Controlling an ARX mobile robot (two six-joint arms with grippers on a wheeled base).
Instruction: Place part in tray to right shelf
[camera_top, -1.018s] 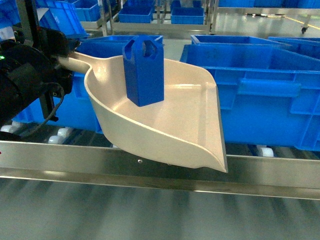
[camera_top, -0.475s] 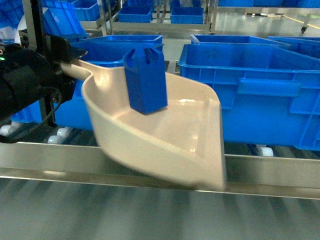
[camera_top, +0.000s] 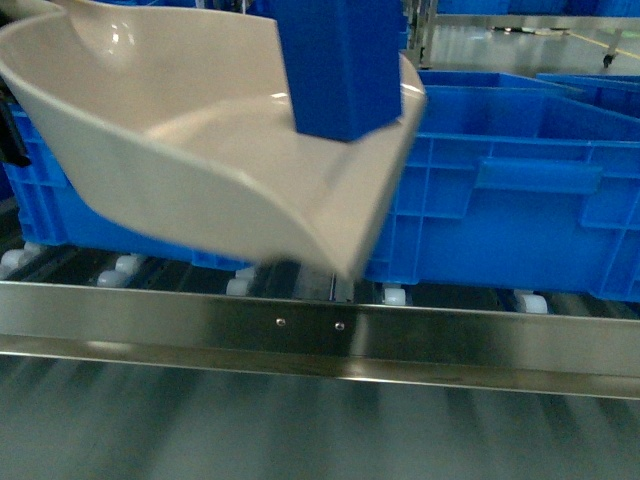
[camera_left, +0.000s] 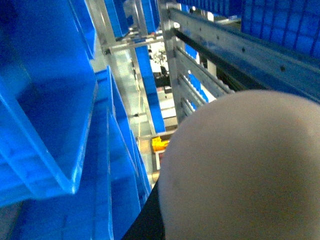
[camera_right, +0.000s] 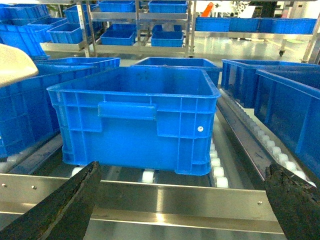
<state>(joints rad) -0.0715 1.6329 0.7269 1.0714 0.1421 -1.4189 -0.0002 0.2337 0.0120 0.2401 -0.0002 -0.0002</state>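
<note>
Overall: the tray (camera_top: 180, 150) hangs in the air, clear of the right shelf (camera_top: 320, 335), and fills the upper left of the head view.
Tray: cream scoop, tilted, its wide lip pointing down and right; the lip's lowest corner sits above the shelf's front rail, near the middle of the rail, apart from it. Motion blur softens its edges.
Part: the part (camera_top: 340, 65) stands inside the tray near the lip side, its base on the tray floor; its top is cut off by the upper edge of the head view.
Right shelf: steel front rail with two screws at its middle; white rollers (camera_top: 395, 295) run behind it.
Crates: a large blue crate (camera_right: 135, 120) rests on the rollers just behind the rail, with more blue crates on either side.
Left gripper: not seen itself; the left wrist view has the tray's pale curved underside (camera_left: 245, 170) only at its lower right, with blue crates and shelving in the rest, so whether it is clamped on the handle cannot be told, though that seems likely.
Right gripper: the right gripper (camera_right: 182, 197) has its two dark fingers (camera_right: 70, 205) wide apart, holding nothing, level with the front rail and facing the crate.
</note>
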